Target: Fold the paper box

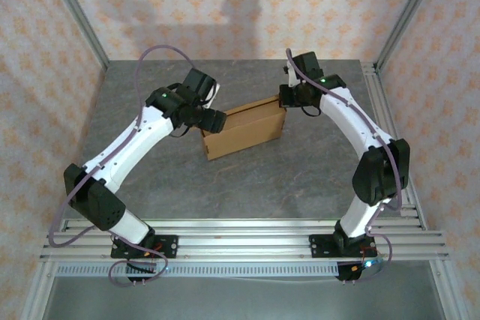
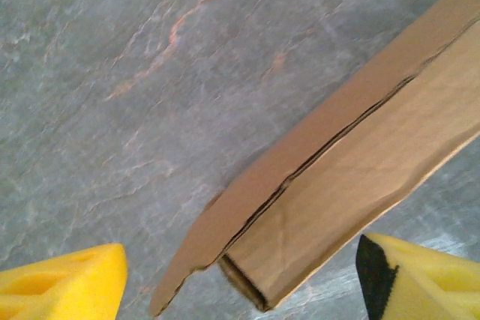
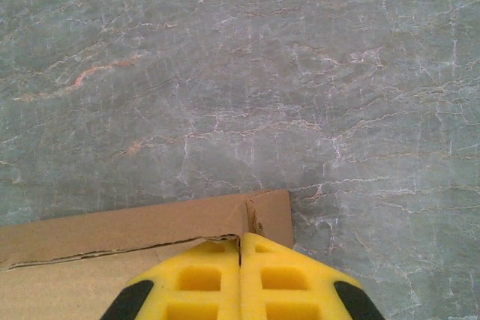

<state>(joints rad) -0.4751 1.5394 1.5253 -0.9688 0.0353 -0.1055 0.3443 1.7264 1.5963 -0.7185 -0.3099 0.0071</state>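
Between the spread yellow foam fingers [image 2: 60, 282] of the left gripper [image 2: 240, 264] lies one narrow end of the plain brown cardboard paper box [image 2: 360, 162]. The jaws stand wide apart, one finger on each side of that end, and neither pad touches the cardboard. A dark, uneven slit runs along the length of the box where a flap edge meets the body. At this end a loose rounded tab sticks out past the open, hollow corner. Under it spreads the grey, marble-veined table [image 2: 112, 73], streaked with faint orange lines. At the far end of the box, the right gripper [image 3: 240, 260] is clenched, its two yellow pads pressed flat together with no gap. It hovers right over the box's corner, where a short end flap folds down. Whether a thin edge of cardboard is pinched between the pads I cannot tell. From the overhead camera the box lies at the middle of the table, angled so that its right end sits farther back. The left arm is at its left end and the right arm at its right end.
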